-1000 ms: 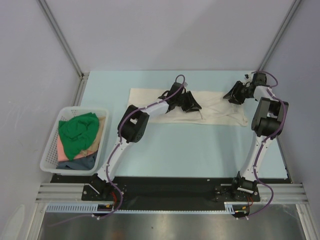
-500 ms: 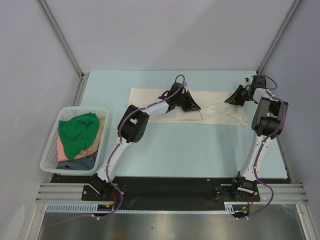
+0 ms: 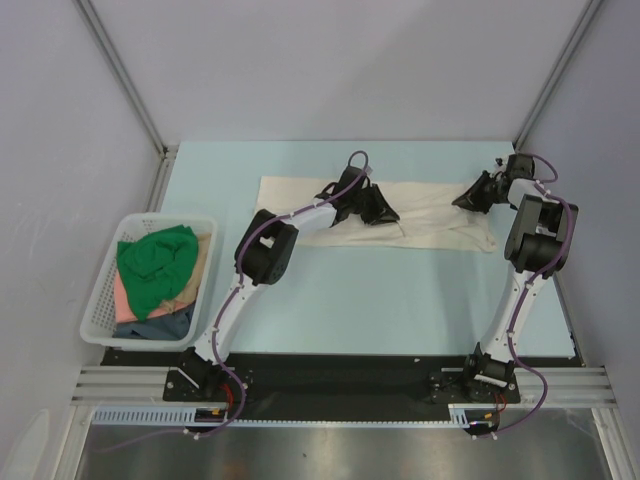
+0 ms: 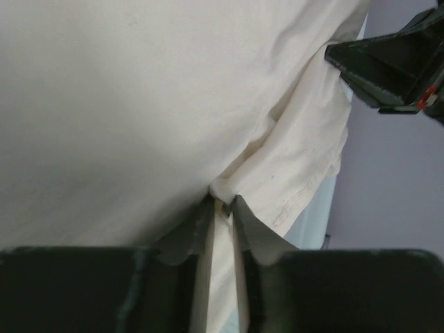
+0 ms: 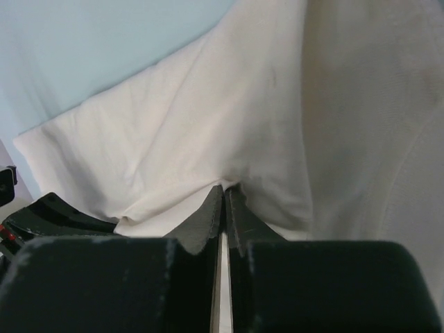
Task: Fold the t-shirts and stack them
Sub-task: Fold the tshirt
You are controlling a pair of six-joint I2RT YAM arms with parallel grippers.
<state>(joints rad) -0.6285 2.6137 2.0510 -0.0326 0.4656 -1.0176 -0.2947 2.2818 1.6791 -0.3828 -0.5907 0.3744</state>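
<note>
We have the cream shirt (image 3: 290, 200) lying in a long band along the far side of the table (image 3: 380, 300), wrinkled toward its right end. Both arms are stretched out to it. The left gripper (image 3: 380, 208) sits near the middle of the band, and its wrist camera shows the fingers (image 4: 191, 232) pinched on a small raised fold of the cloth. The right gripper (image 3: 468, 197) is at the right end, its jaws pressed together on another pucker of the same shirt. We take it that two grips well apart along the garment are there so that it can be lifted or drawn over as one flap instead of bunching, which would suit a fold across its length. That is our reading of the step, not something the views show. The other shirts wait in the white basket (image 3: 160, 218) at the left edge, right beside the left arm's base. The green shirt (image 3: 155, 265) is heaped on top, with the pink shirt (image 3: 125, 300) and the blue shirt (image 3: 160, 325) under it, all unfolded, so most of the task is ahead of us. We can read no brand, label or print on any shirt or on the basket. The left wrist view shows a small red mark on the right gripper, too small to make out.
</note>
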